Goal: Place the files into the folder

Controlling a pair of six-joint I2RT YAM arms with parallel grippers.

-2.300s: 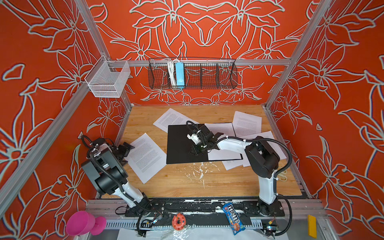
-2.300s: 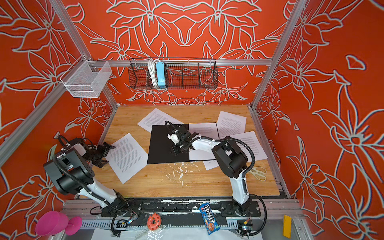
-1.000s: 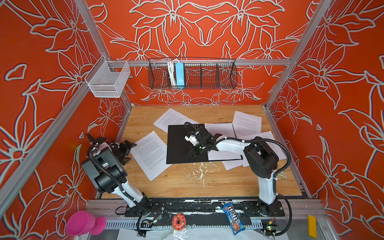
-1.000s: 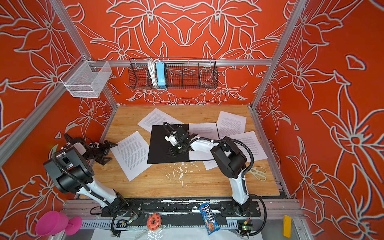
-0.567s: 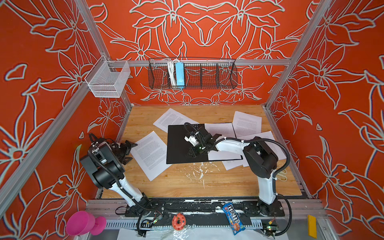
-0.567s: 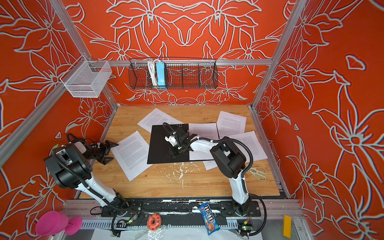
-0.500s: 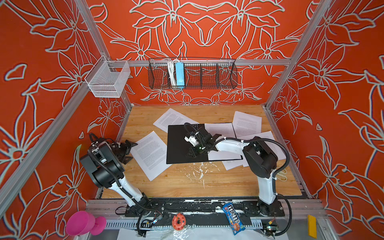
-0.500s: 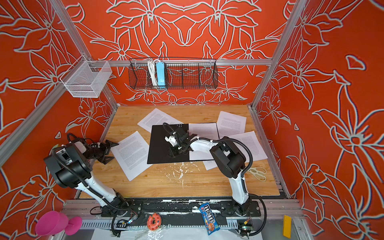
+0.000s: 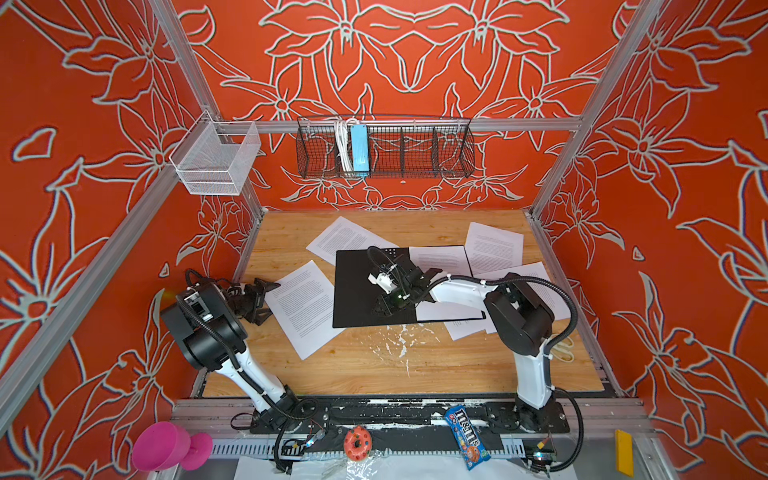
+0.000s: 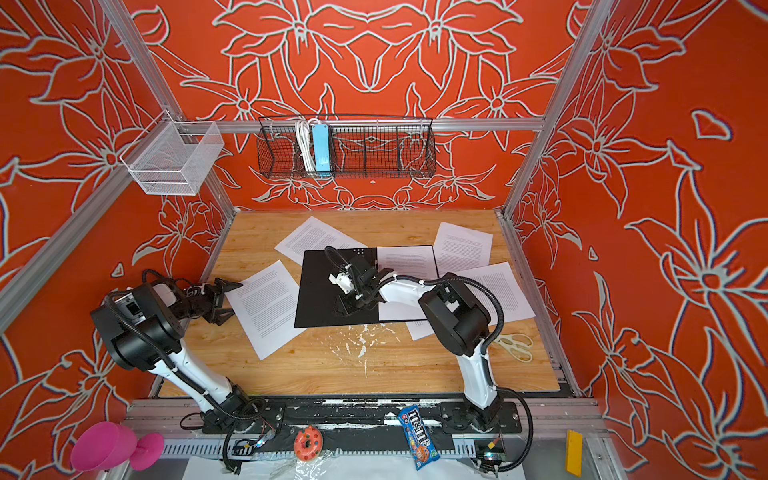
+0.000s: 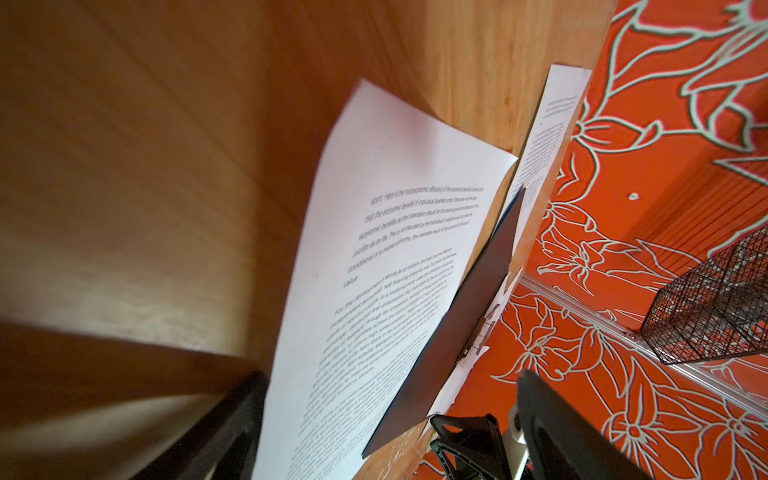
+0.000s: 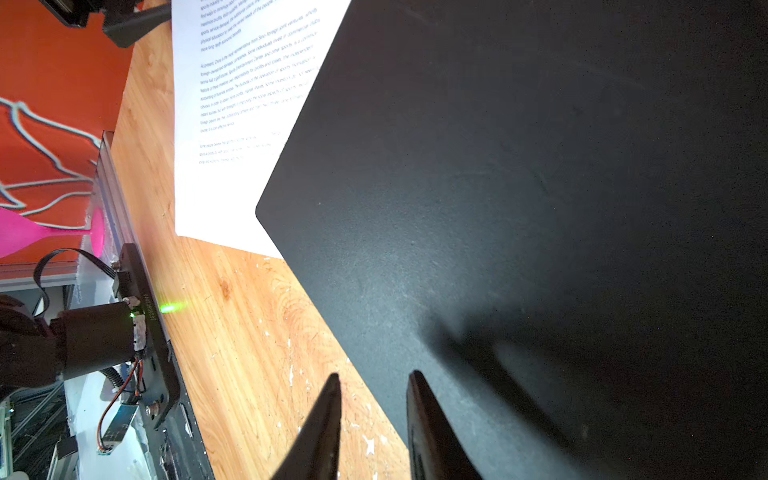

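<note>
An open folder (image 9: 357,286) (image 10: 320,291) lies flat in the middle of a wooden table (image 9: 374,365), its black inside facing up. Its right half is covered by one of the files, a white printed sheet (image 9: 440,259). The right gripper (image 9: 383,308) (image 10: 343,309) reaches across to the bare black left half and hangs just above it, near the folder's front edge. In the right wrist view, the right gripper (image 12: 374,376) has its two dark jaws set a narrow gap apart with nothing between them, and it throws a shadow on the black surface. A second sheet (image 9: 305,307) (image 10: 266,307) (image 11: 374,291) lies tilted just left of the folder, with one side tucked under the folder's left edge. The left gripper (image 9: 266,301) (image 10: 227,302) sits at this sheet's outer corner with its jaws spread wide. The paper reaches in between them, but whether they touch it cannot be told. More sheets lie loose behind the folder (image 9: 345,241) and to its right (image 9: 492,247).
</note>
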